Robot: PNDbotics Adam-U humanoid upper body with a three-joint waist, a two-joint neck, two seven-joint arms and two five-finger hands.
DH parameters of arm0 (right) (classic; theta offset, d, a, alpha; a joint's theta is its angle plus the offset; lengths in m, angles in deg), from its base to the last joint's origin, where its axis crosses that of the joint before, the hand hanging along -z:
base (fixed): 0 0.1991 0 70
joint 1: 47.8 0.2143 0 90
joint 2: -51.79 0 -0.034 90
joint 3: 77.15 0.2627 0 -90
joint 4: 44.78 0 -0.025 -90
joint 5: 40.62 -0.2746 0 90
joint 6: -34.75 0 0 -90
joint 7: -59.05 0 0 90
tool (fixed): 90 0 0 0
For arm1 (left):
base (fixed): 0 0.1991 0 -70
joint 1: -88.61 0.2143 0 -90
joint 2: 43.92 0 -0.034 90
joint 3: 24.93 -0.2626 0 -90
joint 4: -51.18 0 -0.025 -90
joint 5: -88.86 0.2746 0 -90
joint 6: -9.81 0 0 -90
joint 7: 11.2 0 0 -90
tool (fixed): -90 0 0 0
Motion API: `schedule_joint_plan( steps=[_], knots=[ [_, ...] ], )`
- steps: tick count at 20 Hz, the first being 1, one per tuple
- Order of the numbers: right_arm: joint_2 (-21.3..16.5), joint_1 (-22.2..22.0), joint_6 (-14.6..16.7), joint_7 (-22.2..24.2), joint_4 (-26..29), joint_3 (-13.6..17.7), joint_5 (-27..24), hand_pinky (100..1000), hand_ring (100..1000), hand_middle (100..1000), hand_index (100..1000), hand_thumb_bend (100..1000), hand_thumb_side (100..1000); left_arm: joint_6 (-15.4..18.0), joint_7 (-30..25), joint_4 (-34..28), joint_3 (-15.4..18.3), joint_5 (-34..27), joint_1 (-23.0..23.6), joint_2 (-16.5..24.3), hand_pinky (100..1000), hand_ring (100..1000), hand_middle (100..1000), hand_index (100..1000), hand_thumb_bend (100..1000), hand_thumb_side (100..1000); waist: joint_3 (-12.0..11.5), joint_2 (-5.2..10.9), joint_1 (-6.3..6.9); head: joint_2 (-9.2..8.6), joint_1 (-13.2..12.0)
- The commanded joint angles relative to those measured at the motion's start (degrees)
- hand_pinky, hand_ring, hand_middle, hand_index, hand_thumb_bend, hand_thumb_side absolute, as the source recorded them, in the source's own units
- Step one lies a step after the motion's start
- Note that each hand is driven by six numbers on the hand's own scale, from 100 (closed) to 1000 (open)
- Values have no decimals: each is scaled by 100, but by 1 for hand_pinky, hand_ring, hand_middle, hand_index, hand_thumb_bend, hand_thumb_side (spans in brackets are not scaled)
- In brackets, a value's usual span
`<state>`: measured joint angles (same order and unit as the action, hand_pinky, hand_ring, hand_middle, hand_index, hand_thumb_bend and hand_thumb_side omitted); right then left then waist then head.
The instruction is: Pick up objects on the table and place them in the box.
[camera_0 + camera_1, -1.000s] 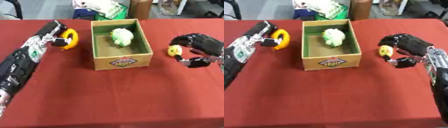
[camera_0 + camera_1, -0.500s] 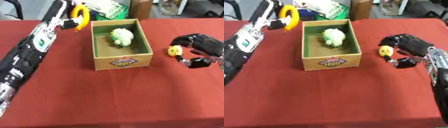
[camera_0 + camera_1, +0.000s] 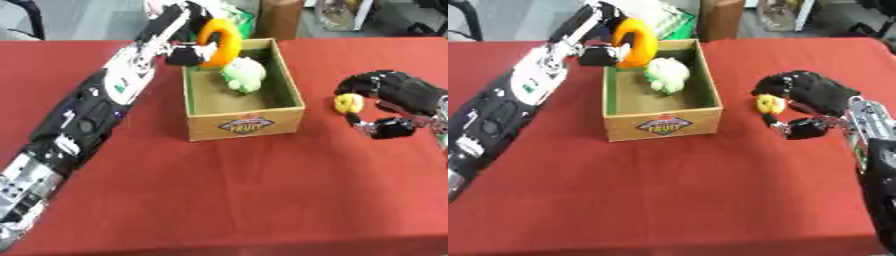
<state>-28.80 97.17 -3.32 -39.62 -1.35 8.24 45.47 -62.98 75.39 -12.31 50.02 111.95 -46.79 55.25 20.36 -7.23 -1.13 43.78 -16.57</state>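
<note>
My left hand (image 3: pixel 185 50) is shut on a yellow-orange curved object (image 3: pixel 215 42), holding it over the far left corner of the cardboard box (image 3: pixel 245 122). A pale green rounded object (image 3: pixel 244 74) lies inside the box toward its far end. To the right of the box my right hand (image 3: pixel 398 95) is above the red table, fingers curled round a small yellow object (image 3: pixel 347 103), thumb below it.
The red table (image 3: pixel 245 195) stretches wide in front of the box. Behind the table's far edge stand a white and green package (image 3: pixel 662 17), a brown box (image 3: pixel 721 19) and other clutter.
My left hand has carried the yellow-orange object from the table left of the box up and rightward, over the box's far left corner. The right hand has stayed by the small yellow object.
</note>
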Motion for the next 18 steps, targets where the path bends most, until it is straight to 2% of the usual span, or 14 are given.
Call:
schedule_joint_plan(
  steps=[1,3,4,7,8,10,13,18],
  knots=[
    [-58,148,4,-20,82,9,6,682,756,784,863,100,302,172,-464,-24,-35,27,-96,32,730,750,761,819,400,288,-4,101,3,-22,-4],
    [-67,145,4,-13,85,14,2,681,756,784,863,100,302,253,-746,-58,-21,84,-74,44,765,792,827,871,558,334,-19,99,10,-24,5],
    [-73,144,4,-10,87,17,-1,682,756,784,863,100,302,275,-870,-78,-6,73,-55,49,780,809,855,901,583,444,-28,99,12,-27,12],
    [-115,151,4,-4,81,43,-10,683,756,785,863,100,301,271,-1090,-204,68,-138,11,115,789,819,875,921,600,511,-70,100,19,-33,35],
    [-129,154,4,-4,77,55,-14,683,757,785,863,100,301,244,-1108,-268,89,-210,35,147,788,817,873,920,596,506,-84,101,22,-35,38],
    [-160,167,4,3,61,79,-14,684,757,786,864,100,302,143,-1017,-456,157,-397,112,244,757,777,826,887,554,426,-124,102,32,-42,59],
    [-244,196,4,19,4,154,7,685,758,787,865,100,305,-112,-632,-940,258,-946,335,453,724,722,762,853,495,335,-218,102,61,-44,122],
    [-402,248,4,82,-209,382,119,685,761,797,866,100,317,-587,-192,-2105,511,-1926,933,875,711,699,730,838,477,298,-430,100,119,-50,235]
  ],
)
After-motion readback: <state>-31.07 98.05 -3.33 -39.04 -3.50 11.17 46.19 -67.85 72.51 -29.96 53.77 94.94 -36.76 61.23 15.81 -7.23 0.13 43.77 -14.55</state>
